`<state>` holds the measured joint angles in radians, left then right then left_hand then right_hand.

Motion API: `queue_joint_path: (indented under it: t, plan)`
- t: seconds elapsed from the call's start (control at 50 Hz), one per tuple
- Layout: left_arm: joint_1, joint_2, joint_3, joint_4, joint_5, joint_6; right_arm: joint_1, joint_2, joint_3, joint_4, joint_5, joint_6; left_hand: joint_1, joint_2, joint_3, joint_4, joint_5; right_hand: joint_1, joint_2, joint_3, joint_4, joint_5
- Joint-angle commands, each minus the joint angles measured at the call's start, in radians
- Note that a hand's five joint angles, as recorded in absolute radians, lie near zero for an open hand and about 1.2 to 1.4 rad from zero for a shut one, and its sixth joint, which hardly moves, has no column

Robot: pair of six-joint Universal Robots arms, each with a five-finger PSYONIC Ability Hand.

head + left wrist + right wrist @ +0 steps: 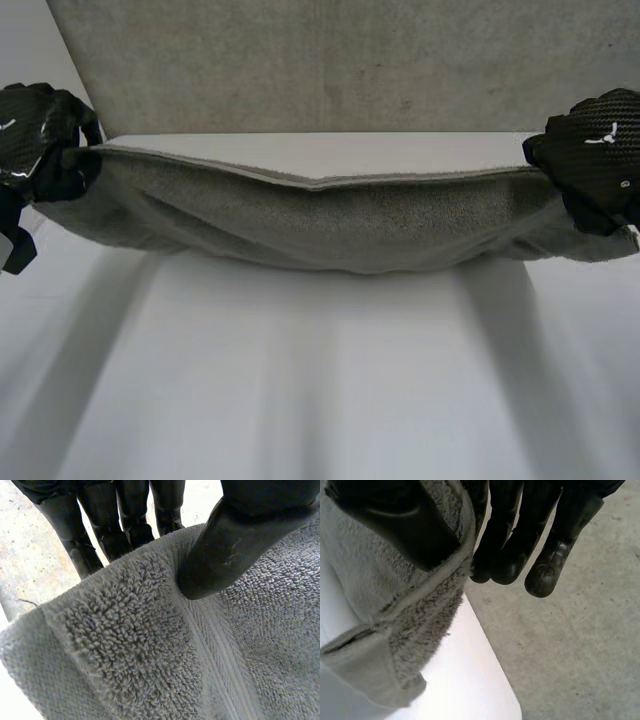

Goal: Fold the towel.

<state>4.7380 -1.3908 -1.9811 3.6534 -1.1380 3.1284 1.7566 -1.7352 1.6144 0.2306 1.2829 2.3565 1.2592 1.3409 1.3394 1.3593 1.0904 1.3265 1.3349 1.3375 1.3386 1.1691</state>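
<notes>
Head view: towel [330,215] is held up over the table [300,400], near its far edge, strung between both hands and sagging in the middle. The sag hangs clear of the table. It looks doubled, with two upper edges running side by side. The left hand [40,130] has the end over the table's left side and the right hand [595,155] has the end over its right side. A concrete floor [350,60] lies beyond the table. Left wrist view: the thumb presses the pile from the front with the fingers [125,525] straight behind the hem, so a corner is pinched with a decent bite. Right wrist view: the thumb is on one face of the cloth and the fingers [540,555] are behind its edge, pinching close to the hem. A loose corner dangles above the table edge. Judgement: mid-fold, carry phase, lifted and spread but not laid down. The next move calls for both hands to travel together with even tension, set the sag on the table first, drape the held edge over, and release only once the edges line up. Risk: the right bite looks shallow and could slip.
</notes>
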Motion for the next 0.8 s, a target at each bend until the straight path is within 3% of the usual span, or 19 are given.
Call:
queue_joint_path:
  t: [0.02, 0.2, 0.36, 0.5, 0.56, 0.7, 0.8]
  plan:
    - [-0.010, -0.084, 0.033, -0.018, 0.001, 0.007, -0.005, 0.159, -0.017, -0.005, -0.013, -0.186, 0.137, 0.055, 0.057, 0.037, 0.131, 0.070, 0.061, 0.059, 0.058, 0.053]
    - [-0.046, -0.378, 0.157, -0.016, 0.000, 0.036, 0.009, 0.428, -0.128, -0.019, -0.004, -0.212, 0.137, 0.055, 0.057, 0.037, 0.131, 0.070, 0.061, 0.059, 0.058, 0.053]
    - [-0.107, -0.663, 0.365, -0.085, -0.012, 0.215, 0.027, 0.606, -0.220, -0.125, 0.013, -0.198, 0.137, 0.055, 0.057, 0.037, 0.131, 0.070, 0.061, 0.059, 0.058, 0.053]
    - [-0.148, -0.801, 0.507, -0.101, -0.019, 0.254, 0.070, 0.773, -0.333, -0.290, 0.116, -0.085, 0.137, 0.055, 0.057, 0.037, 0.131, 0.070, 0.061, 0.059, 0.058, 0.053]
    - [-0.168, -0.856, 0.565, -0.101, -0.039, 0.256, 0.084, 0.836, -0.381, -0.316, 0.139, -0.056, 0.137, 0.055, 0.057, 0.037, 0.131, 0.070, 0.061, 0.059, 0.058, 0.053]
    - [-0.196, -0.962, 0.706, -0.104, -0.189, 0.256, 0.123, 0.945, -0.478, -0.323, 0.156, -0.040, 0.137, 0.055, 0.057, 0.037, 0.131, 0.070, 0.061, 0.059, 0.058, 0.053]
    - [-0.204, -0.996, 0.749, -0.102, -0.206, 0.256, 0.142, 1.016, -0.539, -0.324, 0.174, -0.040, 0.137, 0.055, 0.057, 0.037, 0.131, 0.070, 0.061, 0.059, 0.058, 0.053]
